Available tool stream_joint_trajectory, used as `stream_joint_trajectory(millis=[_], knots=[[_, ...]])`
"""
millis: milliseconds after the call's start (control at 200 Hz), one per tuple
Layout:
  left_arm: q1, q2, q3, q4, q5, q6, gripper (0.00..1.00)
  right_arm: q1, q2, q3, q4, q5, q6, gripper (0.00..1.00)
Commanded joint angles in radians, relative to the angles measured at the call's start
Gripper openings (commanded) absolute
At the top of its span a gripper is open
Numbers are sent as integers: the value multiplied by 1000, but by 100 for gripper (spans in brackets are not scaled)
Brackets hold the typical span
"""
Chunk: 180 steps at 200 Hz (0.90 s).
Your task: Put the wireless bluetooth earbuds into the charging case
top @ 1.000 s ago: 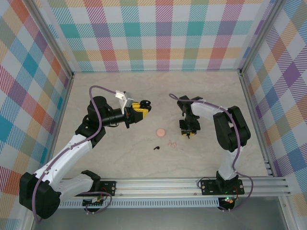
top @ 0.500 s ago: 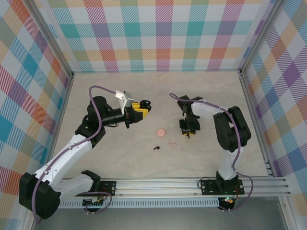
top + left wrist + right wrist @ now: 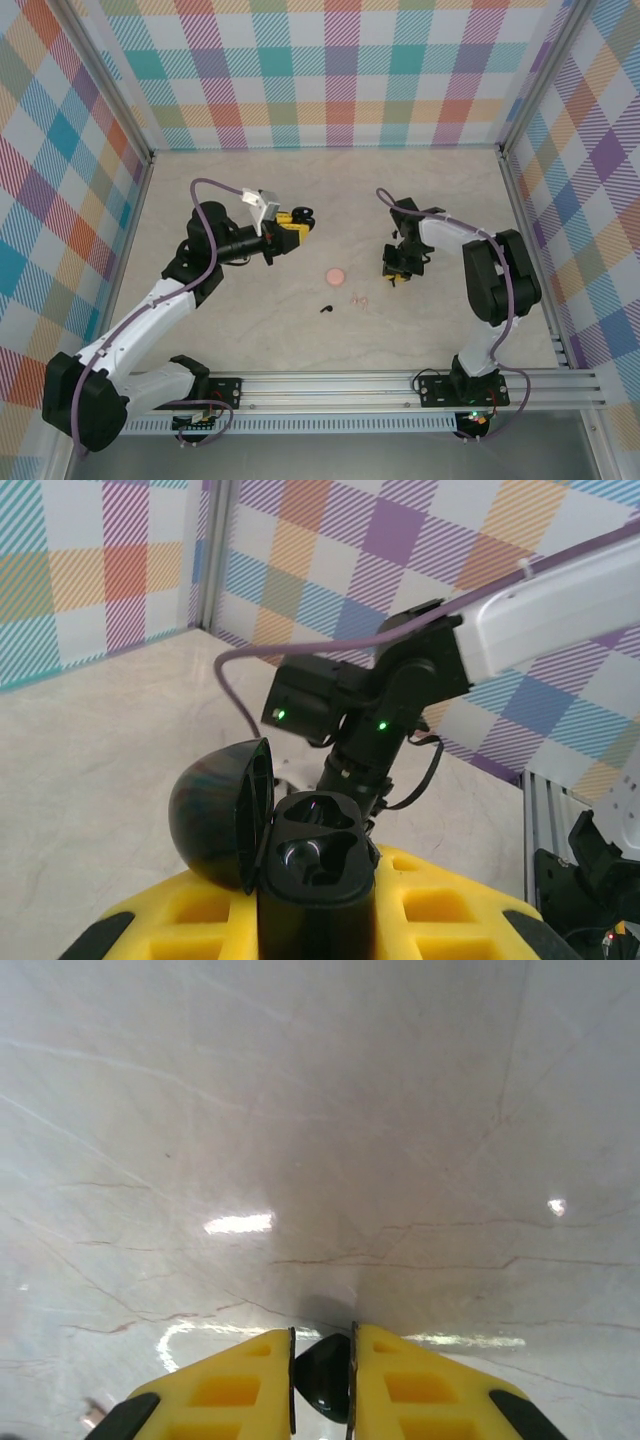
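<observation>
Marble tabletop (image 3: 250, 330): left arm stretched forward, left gripper (image 3: 298, 222) clamping open black charging case (image 3: 315, 870) aloft; right arm elbow-bent, right gripper (image 3: 397, 276) pointing down, pinching black earbud (image 3: 322, 1388); loose black earbud (image 3: 326, 309) and pink pair (image 3: 358, 298) lie between the arms.

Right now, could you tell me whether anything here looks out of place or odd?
Nothing looks damaged or spilled. One black earbud and the pale pink earbuds lie loose on the table, near the round pink case.
</observation>
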Motion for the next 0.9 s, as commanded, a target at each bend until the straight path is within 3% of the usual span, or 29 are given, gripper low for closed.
stream_joint_trajectory(millis=[0, 550, 895], knots=[[-20, 25, -20, 69, -44, -36, 18, -17, -54, -26, 82, -88, 30, 19], [-76, 181, -94, 266, -195, -152, 18, -56, -235, -83, 229, -306, 71, 18], [-94, 266, -102, 324, -185, -155, 18, -61, -340, -76, 265, -409, 85, 18]])
